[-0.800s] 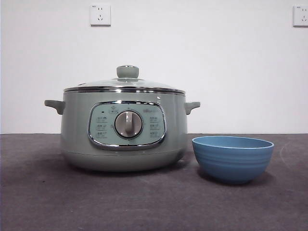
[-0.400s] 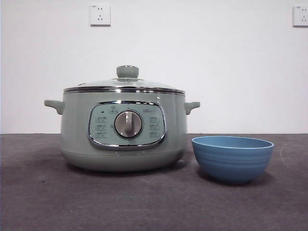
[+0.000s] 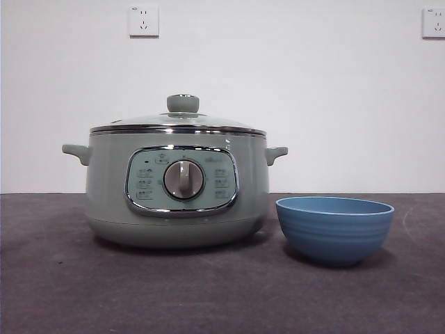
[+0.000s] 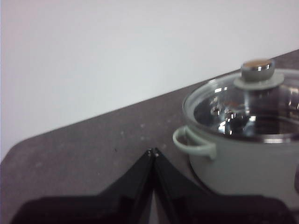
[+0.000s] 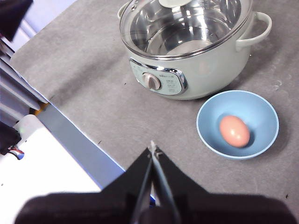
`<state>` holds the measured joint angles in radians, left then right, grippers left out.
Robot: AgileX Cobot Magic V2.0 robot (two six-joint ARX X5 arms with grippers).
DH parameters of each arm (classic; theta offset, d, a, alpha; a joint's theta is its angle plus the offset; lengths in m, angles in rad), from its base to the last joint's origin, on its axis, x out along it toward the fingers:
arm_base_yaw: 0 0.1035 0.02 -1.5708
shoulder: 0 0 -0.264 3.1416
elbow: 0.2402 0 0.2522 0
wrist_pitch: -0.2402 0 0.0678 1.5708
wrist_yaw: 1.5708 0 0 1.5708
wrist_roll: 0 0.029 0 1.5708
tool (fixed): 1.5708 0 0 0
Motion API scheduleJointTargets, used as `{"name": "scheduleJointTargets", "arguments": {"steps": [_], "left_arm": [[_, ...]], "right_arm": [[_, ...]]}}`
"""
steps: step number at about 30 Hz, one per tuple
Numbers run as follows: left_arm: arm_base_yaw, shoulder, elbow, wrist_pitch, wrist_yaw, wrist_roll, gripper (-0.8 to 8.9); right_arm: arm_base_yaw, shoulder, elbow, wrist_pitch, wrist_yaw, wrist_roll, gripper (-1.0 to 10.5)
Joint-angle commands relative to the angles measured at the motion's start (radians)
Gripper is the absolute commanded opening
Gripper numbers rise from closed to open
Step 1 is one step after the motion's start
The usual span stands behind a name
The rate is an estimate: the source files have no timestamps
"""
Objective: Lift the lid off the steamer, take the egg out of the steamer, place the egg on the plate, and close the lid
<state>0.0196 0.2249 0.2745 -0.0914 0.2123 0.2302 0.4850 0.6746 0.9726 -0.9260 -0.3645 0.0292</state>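
Observation:
The pale green steamer point(image 3: 177, 191) stands on the grey table with the glass lid point(image 3: 177, 122) closed on it. It also shows in the left wrist view point(image 4: 247, 158) and the right wrist view point(image 5: 196, 56). The blue plate point(image 3: 334, 228) stands beside the steamer on the right. In the right wrist view the brown egg point(image 5: 234, 131) lies in the plate point(image 5: 210, 112). My left gripper point(image 4: 153, 152) is shut and empty, off to the side of the steamer's handle. My right gripper point(image 5: 153, 149) is shut and empty, high above the table's front edge.
The table's front edge point(image 5: 70, 135) runs below the right gripper, with white floor and dark equipment point(image 5: 11, 135) beyond it. A white wall with two sockets point(image 3: 143, 21) stands behind the table.
The front picture has shifted slightly to the left. The steamer, the lid and the plate have not moved relative to each other.

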Motion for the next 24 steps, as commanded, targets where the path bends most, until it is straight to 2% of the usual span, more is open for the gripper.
{"name": "scheduleJointTargets", "arguments": {"steps": [1,10,14,17,20,24], "left_arm": [[0.011,-0.038,-0.066,0.016,-0.003,-0.021,-0.03],[0.016,-0.170,-0.267,0.015,-0.031,-0.040,-0.03],[0.016,-0.213,-0.272,-0.088,-0.031,-0.048,-0.03],[0.016,-0.223,-0.272,-0.086,-0.025,-0.058,-0.03],[0.016,-0.223,-0.272,-0.080,-0.023,-0.106,-0.03],[0.016,-0.223,-0.272,-0.077,-0.025,-0.106,-0.03]], "right_arm": [[0.001,-0.001,-0.005,0.004,0.001,-0.003,0.0],[0.001,-0.001,-0.005,0.004,0.001,-0.003,0.0],[0.001,-0.001,-0.005,0.004,0.001,-0.003,0.0],[0.001,-0.001,-0.005,0.004,0.001,-0.003,0.0],[0.001,-0.001,-0.005,0.004,0.001,-0.003,0.0],[0.001,-0.001,-0.005,0.004,0.001,-0.003,0.0]]}}
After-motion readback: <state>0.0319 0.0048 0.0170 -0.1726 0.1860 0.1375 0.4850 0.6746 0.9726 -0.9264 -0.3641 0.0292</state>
